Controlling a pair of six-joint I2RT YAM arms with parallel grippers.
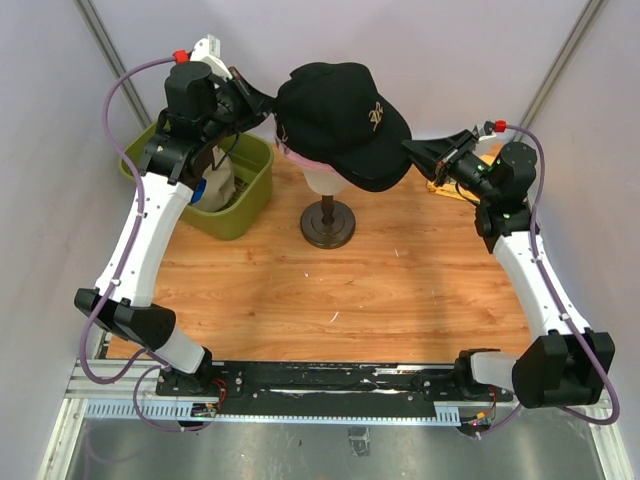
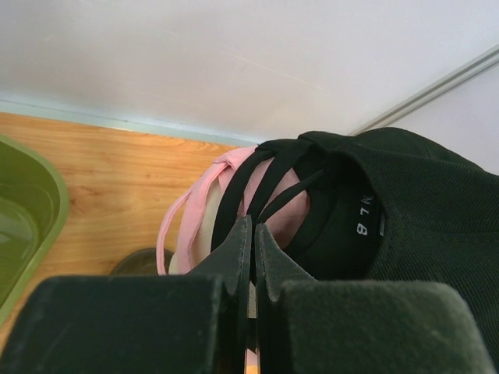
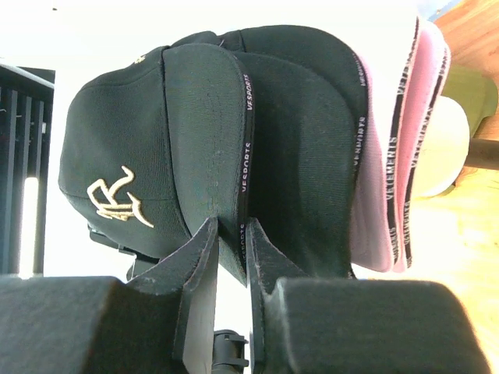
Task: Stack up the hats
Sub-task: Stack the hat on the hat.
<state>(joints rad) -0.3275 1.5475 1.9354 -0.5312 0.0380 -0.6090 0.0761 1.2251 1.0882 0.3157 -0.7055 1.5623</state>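
A black hat (image 1: 340,115) with a gold logo tops the stack on the mannequin head, over a pink hat (image 1: 300,158). My left gripper (image 1: 268,105) is shut on a thin black strap (image 2: 265,175) at the back of the hats, next to the pink hat's band (image 2: 226,175). My right gripper (image 1: 410,150) is shut on the top black hat's brim (image 3: 234,156). In the right wrist view a second black hat (image 3: 312,156) lies under it, then the pink hat (image 3: 374,202).
The mannequin head (image 3: 444,148) stands on a dark round stand (image 1: 328,225) at the table's back middle. An olive-green bin (image 1: 245,200) sits back left under my left arm, with beige and blue fabric (image 1: 212,187) inside. Walls are close behind.
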